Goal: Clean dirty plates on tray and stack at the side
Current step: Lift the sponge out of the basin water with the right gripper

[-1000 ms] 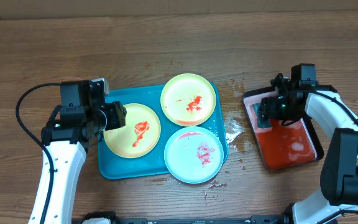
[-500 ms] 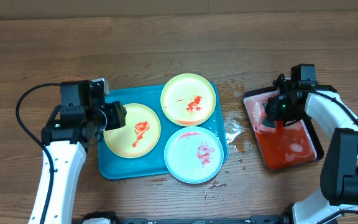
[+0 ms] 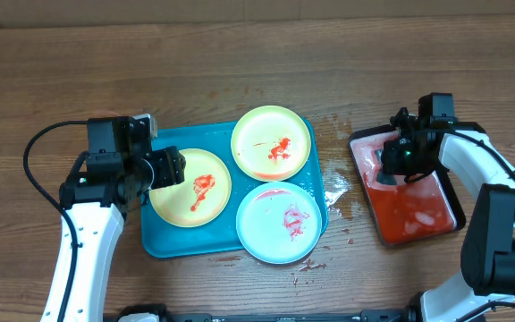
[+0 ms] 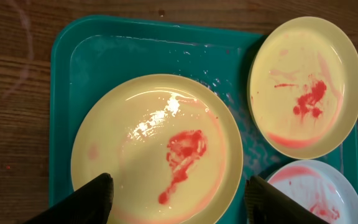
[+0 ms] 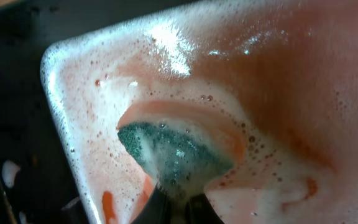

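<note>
Robotics lab test bench: white left arm (image 3: 77, 246) and right arm (image 3: 494, 228), trailing black cables, flank a wood-grain tabletop (image 3: 240, 63).

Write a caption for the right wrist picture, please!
Right hand holds a green sponge in foamy red water inside the black tray.

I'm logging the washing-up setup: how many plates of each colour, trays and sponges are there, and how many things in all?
Yellow-green plates: 2
Pale blue-white plate: 1
Turquoise tray: 1
Black tray: 1
Sponge: 1
Total: 6
</note>
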Robot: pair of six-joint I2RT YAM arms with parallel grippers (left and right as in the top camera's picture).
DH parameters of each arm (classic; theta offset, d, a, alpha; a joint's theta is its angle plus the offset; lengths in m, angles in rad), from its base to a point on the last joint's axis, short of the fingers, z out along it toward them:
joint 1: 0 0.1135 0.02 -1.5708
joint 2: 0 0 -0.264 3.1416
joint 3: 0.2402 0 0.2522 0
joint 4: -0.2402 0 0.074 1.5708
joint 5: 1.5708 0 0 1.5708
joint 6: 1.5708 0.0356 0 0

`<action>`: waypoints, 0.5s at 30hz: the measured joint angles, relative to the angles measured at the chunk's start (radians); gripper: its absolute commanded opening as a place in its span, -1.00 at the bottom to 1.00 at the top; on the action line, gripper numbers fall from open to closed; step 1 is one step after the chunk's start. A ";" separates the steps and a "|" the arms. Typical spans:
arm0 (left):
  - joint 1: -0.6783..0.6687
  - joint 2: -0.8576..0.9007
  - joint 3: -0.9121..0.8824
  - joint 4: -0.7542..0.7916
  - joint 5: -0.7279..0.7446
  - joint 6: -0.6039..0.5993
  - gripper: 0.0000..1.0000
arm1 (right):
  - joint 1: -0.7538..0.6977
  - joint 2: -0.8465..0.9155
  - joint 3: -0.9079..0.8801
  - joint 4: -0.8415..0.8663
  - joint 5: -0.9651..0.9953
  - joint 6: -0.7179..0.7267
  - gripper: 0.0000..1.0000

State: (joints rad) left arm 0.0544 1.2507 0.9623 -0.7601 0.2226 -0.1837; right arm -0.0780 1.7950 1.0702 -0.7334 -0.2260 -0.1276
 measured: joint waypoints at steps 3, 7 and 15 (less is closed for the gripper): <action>0.000 0.000 0.000 -0.007 0.000 -0.002 0.17 | 0.000 0.000 0.003 -0.045 -0.005 0.002 -0.92; 0.000 0.000 0.000 -0.008 0.000 0.002 0.20 | 0.000 0.000 0.037 -0.112 -0.005 0.011 -0.92; 0.000 0.000 0.000 -0.011 0.001 0.000 0.55 | 0.000 -0.072 0.123 -0.162 0.014 0.020 -0.92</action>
State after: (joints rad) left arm 0.0544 1.2507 0.9623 -0.7708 0.2237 -0.1837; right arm -0.0780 1.7226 1.1931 -0.8955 -0.2115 -0.1078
